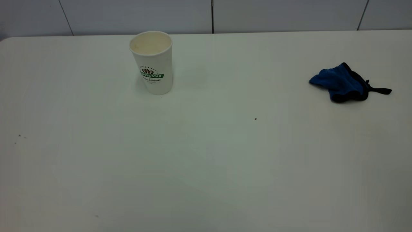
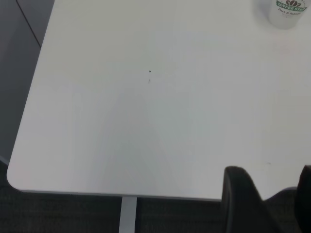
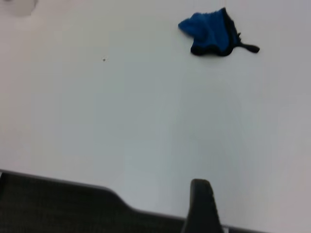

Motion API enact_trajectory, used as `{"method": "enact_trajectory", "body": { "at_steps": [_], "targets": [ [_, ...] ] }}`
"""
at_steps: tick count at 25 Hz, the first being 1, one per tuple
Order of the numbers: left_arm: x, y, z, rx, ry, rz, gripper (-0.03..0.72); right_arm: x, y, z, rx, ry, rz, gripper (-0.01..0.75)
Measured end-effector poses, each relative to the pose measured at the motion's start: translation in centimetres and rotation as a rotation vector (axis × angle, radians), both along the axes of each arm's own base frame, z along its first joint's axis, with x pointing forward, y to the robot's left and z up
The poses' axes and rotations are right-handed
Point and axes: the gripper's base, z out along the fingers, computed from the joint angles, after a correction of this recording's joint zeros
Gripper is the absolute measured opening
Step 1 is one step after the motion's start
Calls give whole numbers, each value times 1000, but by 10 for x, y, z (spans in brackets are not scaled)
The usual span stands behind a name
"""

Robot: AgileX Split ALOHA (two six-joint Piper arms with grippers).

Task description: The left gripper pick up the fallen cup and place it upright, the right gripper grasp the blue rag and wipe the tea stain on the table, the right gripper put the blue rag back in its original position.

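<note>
The white cup (image 1: 154, 64) with its green COFFEE STAR logo stands upright at the back left of the white table (image 1: 206, 167); its base also shows in the left wrist view (image 2: 289, 12). The blue rag (image 1: 342, 82) lies crumpled at the right, loop tag pointing right, and the right wrist view shows the rag (image 3: 211, 34) far off. The tea stain is out of view. Neither gripper shows in the exterior view. My left gripper (image 2: 272, 191) hangs open and empty over the table's near edge. A part of my right gripper (image 3: 201, 204) shows at the near edge, far from the rag.
A tiny dark speck (image 1: 255, 119) sits mid-table, and fainter specks (image 1: 19, 136) lie at the left. A grey panelled wall (image 1: 212, 16) runs behind the table. The table's rounded corner (image 2: 14, 179) and dark floor show in the left wrist view.
</note>
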Motion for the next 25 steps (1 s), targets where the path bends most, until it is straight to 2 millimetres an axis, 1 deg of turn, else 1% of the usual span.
{"method": "enact_trajectory", "body": {
  "at_steps": [6, 25],
  "targets": [
    [0, 0, 0, 0, 0, 0, 307, -4, -1, -2, -6, -50, -7, 593],
    [0, 0, 0, 1, 0, -1, 307, -5, -1, -2, -6, -51, -26, 591]
  ]
}}
